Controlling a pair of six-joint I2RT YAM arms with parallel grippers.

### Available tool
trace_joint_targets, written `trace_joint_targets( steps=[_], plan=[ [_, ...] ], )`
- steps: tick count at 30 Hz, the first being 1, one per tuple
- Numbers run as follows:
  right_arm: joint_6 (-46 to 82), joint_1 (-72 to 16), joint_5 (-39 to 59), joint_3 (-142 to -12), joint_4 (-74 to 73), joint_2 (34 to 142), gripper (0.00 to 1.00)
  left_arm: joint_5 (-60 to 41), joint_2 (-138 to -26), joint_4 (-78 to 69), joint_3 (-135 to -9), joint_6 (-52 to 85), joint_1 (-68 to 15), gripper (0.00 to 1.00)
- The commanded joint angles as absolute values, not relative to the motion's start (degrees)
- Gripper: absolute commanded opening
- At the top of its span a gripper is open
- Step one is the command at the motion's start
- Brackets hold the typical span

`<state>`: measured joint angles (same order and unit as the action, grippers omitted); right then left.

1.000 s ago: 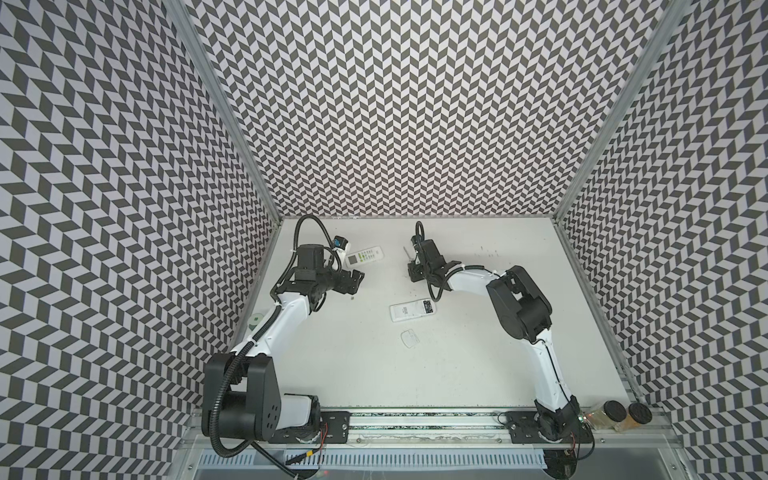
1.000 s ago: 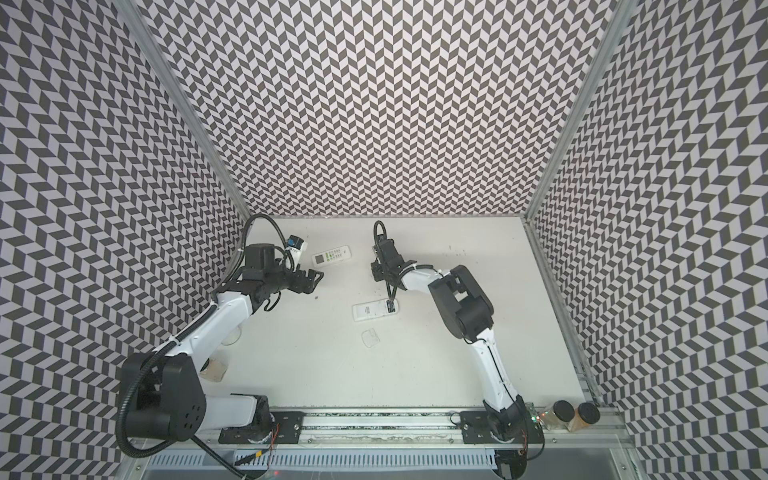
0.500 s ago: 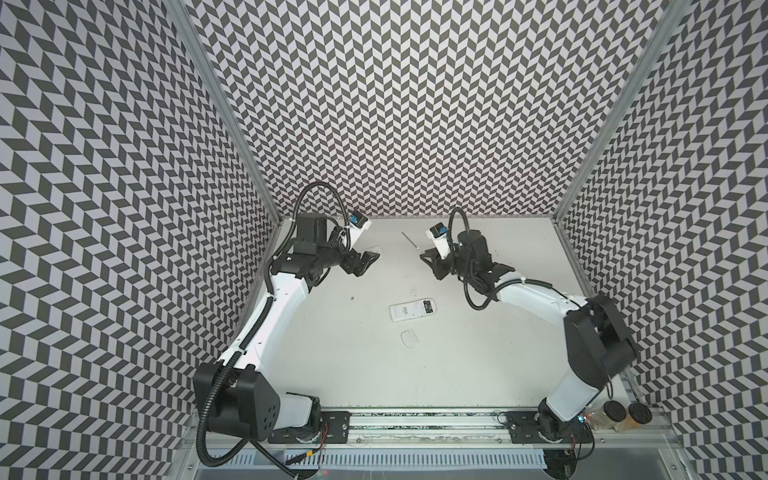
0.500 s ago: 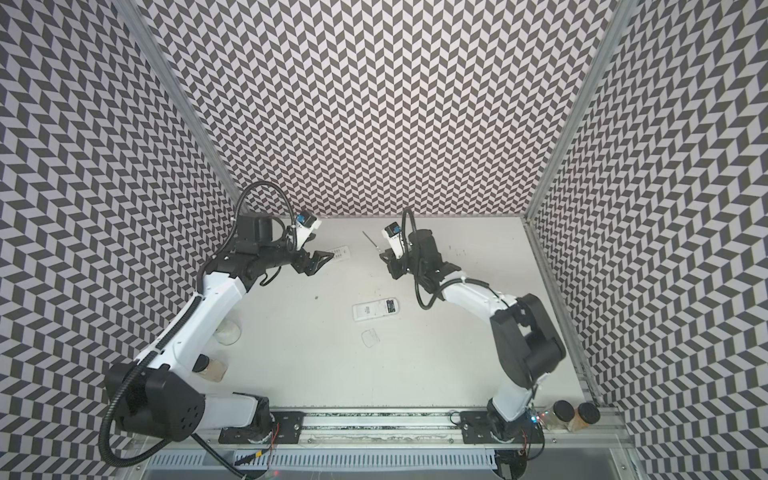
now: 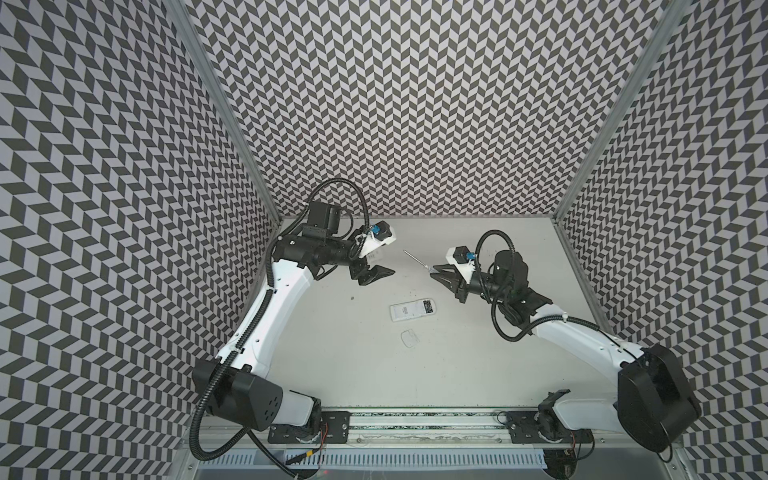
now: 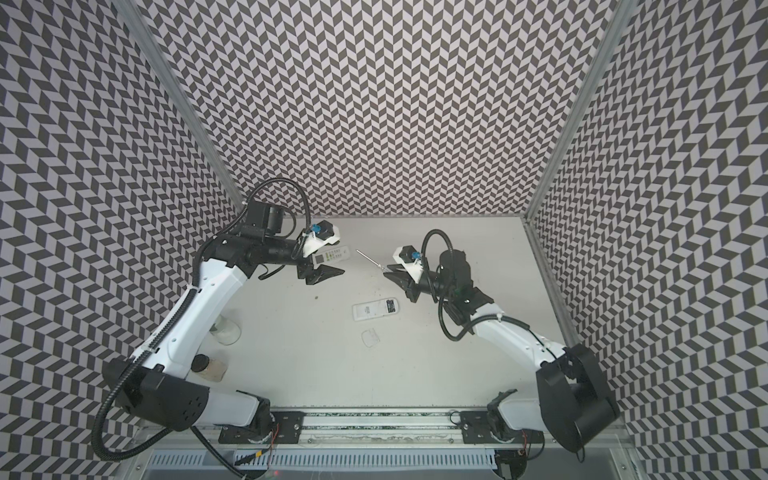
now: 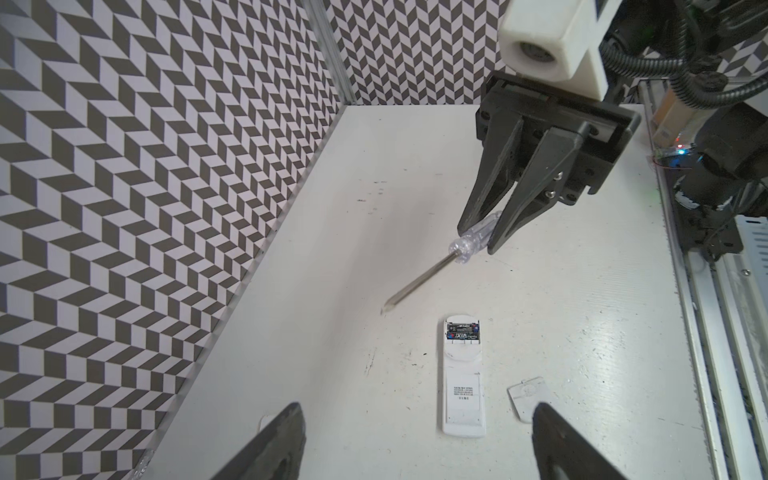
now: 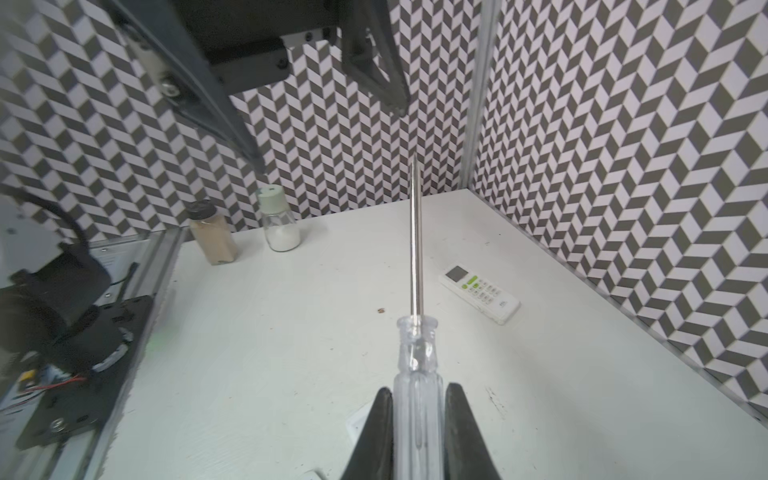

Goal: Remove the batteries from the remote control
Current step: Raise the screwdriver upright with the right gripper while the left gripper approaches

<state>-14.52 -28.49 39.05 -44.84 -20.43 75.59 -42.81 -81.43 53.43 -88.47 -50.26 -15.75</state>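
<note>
Right gripper (image 7: 478, 237): pinching the clear handle of the screwdriver (image 7: 440, 267), raised off the table (image 7: 332, 374).
Left gripper (image 5: 382, 275): fingers spread wide, empty.
Batteries (image 7: 462, 331): black cells in the open compartment of the face-down remote (image 7: 463, 386), mid-table; loose cover (image 7: 528, 395) just beside.

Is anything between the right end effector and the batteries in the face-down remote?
Nothing visible. The cover is off and lies beside the remote, so the batteries sit exposed, with bare table between them and the right end effector. That end effector is itself shut on the screwdriver.
</note>
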Motion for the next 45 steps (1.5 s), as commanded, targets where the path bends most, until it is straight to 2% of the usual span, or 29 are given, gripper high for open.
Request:
trace_joint_targets(
  steps=[1,9,13,21,25,28,32,35,39,42,44,45],
  plan=[
    [-16.1,-28.5,46.2,-42.9,-30.0,72.8,0.01,-45.6,-81.3,61.0,-90.4,-56.4,-16.0,0.86],
    [-17.5,-28.8,53.0,-43.7,-29.4,74.2,0.0,-49.6,-79.9,63.8,-89.3,-56.3,-16.8,0.82],
    [-18.3,-28.9,54.3,-45.3,-27.6,75.9,0.0,-51.7,-80.1,60.8,-88.1,-49.8,-18.1,0.7],
    [-18.0,-29.3,56.2,-46.0,-28.1,77.7,0.0,-58.7,-79.8,56.1,-84.6,-43.4,-18.3,0.63],
    [-15.9,-29.8,57.8,-46.6,-31.0,79.4,0.0,-61.1,-79.7,53.5,-82.6,-40.8,-18.3,0.53],
    [-17.1,-30.0,60.2,-48.9,-27.2,80.9,0.0,-62.6,-79.7,52.8,-82.4,-39.6,-18.2,0.48],
    [-13.9,-30.3,59.3,-48.4,-30.8,81.3,0.0,-61.2,-79.5,51.8,-80.6,-39.6,-18.8,0.42],
    [-14.8,-30.3,59.5,-49.7,-27.8,82.0,0.0,-59.9,-79.4,52.1,-80.7,-39.6,-19.1,0.33],
    [-12.4,-30.6,57.7,-47.9,-31.5,81.4,0.0,-58.6,-79.4,50.2,-79.7,-38.5,-19.2,0.13],
    [-13.8,-30.6,58.0,-48.8,-28.4,81.2,0.0,-58.8,-79.5,50.1,-80.4,-37.5,-19.0,0.01],
    [-13.8,-30.6,55.9,-48.0,-28.2,80.2,0.04,-58.7,-79.4,48.7,-79.8,-35.7,-18.7,0.0],
    [-12.7,-30.6,55.1,-47.1,-30.1,79.8,0.09,-58.6,-79.4,47.3,-79.3,-34.1,-18.6,0.0]
  ],
)
